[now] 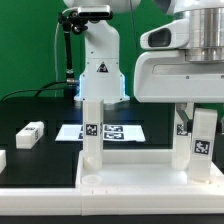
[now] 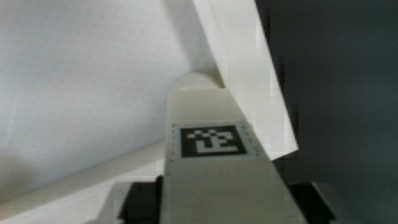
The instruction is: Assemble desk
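The white desk top [image 1: 140, 165] lies at the near edge of the black table [image 1: 40, 105]. A first leg [image 1: 92, 125] stands upright at its corner on the exterior view's left. A second leg [image 1: 203, 140] stands at the end on that view's right. A third leg [image 1: 183, 125] is partly hidden under the white arm [image 1: 185, 70]. A loose leg [image 1: 30, 133] lies flat near the marker board [image 1: 68, 131].

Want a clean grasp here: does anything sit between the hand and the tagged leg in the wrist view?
Nothing visible does. The leg sits directly between the two fingers of the hand, next to the desk top.
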{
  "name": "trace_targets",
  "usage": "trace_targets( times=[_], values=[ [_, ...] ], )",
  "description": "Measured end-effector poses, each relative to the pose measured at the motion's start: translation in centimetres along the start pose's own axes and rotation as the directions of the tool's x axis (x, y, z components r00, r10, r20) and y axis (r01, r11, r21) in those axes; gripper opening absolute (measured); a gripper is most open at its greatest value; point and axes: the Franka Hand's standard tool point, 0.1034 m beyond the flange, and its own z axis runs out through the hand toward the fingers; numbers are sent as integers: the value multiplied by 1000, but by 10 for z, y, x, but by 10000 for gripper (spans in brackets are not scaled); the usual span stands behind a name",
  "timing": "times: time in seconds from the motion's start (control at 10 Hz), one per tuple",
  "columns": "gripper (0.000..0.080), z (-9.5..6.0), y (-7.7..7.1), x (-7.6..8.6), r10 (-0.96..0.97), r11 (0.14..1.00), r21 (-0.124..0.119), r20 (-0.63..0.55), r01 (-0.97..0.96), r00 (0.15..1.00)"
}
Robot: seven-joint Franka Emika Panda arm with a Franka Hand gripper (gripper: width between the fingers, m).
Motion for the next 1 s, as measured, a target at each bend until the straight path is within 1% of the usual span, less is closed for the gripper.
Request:
trace_targets(
  times=[0.1, 0.2, 0.3, 0.4, 0.5, 0.6, 0.7, 0.8, 0.9, 1.0],
  values=[
    [294, 1, 0, 0, 105, 995, 0, 0, -105, 995],
    [294, 1, 1, 1, 293, 956, -3, 0, -293, 956],
    [294, 2, -1, -2, 463, 886, -11, 3, -463, 886],
    [294, 2, -2, -3, 618, 786, -6, 13, -618, 786],
    [293, 2, -3, -3, 768, 640, 7, 36, -769, 639],
    [293, 2, -5, -2, 878, 475, 17, 58, -880, 475],
    [293, 2, -5, -1, 937, 339, 24, 86, -940, 340],
    [293, 2, -6, -1, 962, 254, 20, 96, -967, 255],
    [326, 2, -7, -2, 965, 243, 18, 96, -970, 244],
    [326, 3, -6, -1, 960, 261, 20, 95, -965, 262]
  ],
)
